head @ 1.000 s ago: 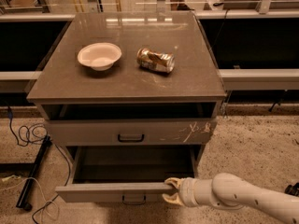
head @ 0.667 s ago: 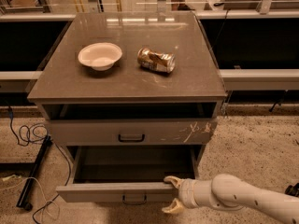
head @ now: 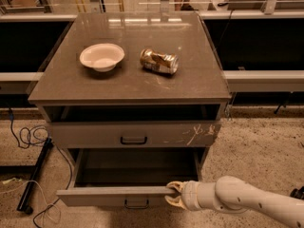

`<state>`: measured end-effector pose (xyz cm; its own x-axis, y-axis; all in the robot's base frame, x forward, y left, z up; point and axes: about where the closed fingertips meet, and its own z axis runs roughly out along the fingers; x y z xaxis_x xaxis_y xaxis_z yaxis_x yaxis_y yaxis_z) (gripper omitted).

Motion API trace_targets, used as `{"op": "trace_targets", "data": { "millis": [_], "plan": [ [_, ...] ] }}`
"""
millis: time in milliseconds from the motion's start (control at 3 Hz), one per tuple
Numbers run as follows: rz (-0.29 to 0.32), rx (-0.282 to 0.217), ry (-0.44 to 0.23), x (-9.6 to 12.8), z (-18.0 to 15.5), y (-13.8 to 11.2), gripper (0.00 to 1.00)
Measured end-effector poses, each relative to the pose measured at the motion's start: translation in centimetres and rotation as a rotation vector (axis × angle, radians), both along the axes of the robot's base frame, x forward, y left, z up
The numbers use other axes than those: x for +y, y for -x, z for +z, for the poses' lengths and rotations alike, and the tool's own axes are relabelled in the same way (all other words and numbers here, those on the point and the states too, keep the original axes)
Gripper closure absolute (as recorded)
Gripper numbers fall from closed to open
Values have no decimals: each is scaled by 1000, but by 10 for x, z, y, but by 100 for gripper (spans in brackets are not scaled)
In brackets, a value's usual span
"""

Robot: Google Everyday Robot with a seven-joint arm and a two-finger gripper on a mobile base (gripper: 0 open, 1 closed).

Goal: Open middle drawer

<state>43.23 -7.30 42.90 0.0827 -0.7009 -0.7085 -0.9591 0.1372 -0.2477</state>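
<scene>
Cabinet: a grey cabinet (head: 128, 87) with a flat top fills the middle of the view; every place below is given from it.
Cables: dark cables (head: 23, 137) loop on the floor by the cabinet's left side.
Bowl: a shallow white bowl (head: 101, 56) stands upright on the left half of the cabinet top.
Middle drawer: the middle drawer (head: 104, 196) is the lowest one in view on the cabinet. It is pulled well out, so its deep grey box shows from above. Its front is plain, with a small dark loop handle (head: 137, 204) at the centre.
Scratched drawer: the scratched drawer (head: 95, 134) sits pushed in, just above the open one and below a dark recess under the cabinet top. White scratch marks (head: 197, 134) show at its right end.
Can: a dented gold can (head: 159, 61) lies on its side on the cabinet top, right of the bowl and apart from it.
Gripper: the gripper (head: 174, 194) is at the right end of the pulled-out front, low at the cabinet's right. Its fingers are closed on the front's top edge.
Arm: the white arm (head: 237, 201) reaches in from the cabinet's lower right.
</scene>
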Motion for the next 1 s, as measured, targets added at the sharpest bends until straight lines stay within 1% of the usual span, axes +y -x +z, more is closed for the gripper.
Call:
{"op": "trace_targets", "data": {
  "millis": [333,667,1000],
  "plan": [
    [1,1,-1,-9,0,12,100],
    [6,0,-3,-8,3,14,100],
    [0,3,-14,-13,3,23,100]
  ]
}}
